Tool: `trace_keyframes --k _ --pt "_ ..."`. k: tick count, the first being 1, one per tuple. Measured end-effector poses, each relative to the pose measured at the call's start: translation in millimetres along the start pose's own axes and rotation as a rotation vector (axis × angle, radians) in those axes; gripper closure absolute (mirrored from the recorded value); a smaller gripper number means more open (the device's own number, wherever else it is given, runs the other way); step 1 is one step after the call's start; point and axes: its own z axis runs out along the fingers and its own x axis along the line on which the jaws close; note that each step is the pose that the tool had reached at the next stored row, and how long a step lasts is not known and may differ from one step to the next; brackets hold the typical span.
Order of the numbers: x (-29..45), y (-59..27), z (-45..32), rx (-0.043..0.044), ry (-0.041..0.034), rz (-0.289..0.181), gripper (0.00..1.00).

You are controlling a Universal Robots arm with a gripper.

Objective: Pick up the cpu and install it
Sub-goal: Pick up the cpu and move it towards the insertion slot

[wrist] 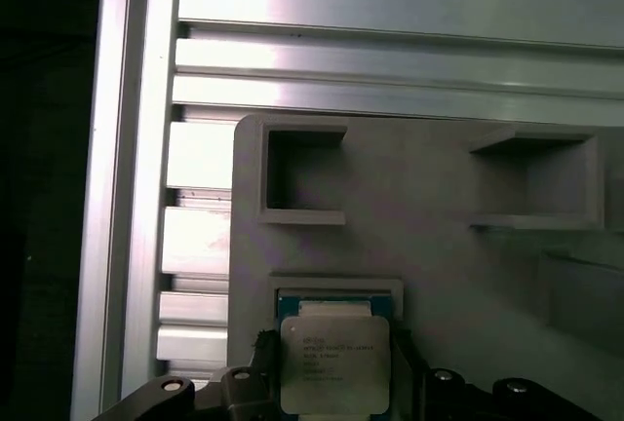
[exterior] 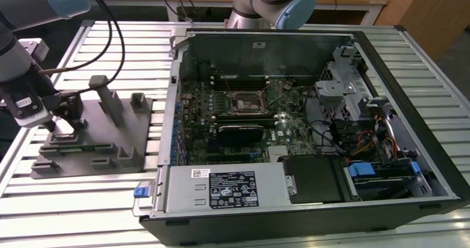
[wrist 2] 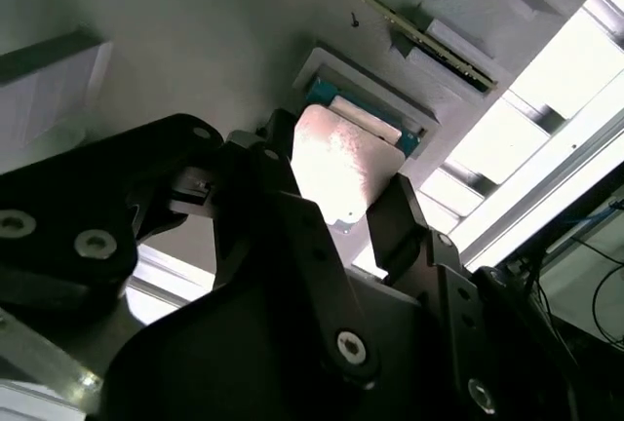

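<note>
At the exterior view's left-middle, the pincer [exterior: 65, 127] is clamped on the one cpu [wrist: 334, 363] at its recess in the single grey tray [exterior: 96, 128]. One tall post rises just beside it. One open computer case [exterior: 309, 121] sits to the right.

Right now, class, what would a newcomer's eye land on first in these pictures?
The open computer case dominates the exterior view, its motherboard bared. At that view's left the gripper is down at the grey tray; both wrist views show it shut on the silvery cpu.
</note>
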Motion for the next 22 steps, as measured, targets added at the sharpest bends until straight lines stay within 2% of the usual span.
trace_keyframes --k 3,15,22 --pt "-0.1 0.1 -1.3 -0.0068 -0.0006 0.000 0.46" --pt "-0.2 0.4 -9.0 -0.0067 -0.0003 0.000 0.46" --pt "-0.2 0.4 -10.1 -0.0067 -0.0003 0.000 0.46"
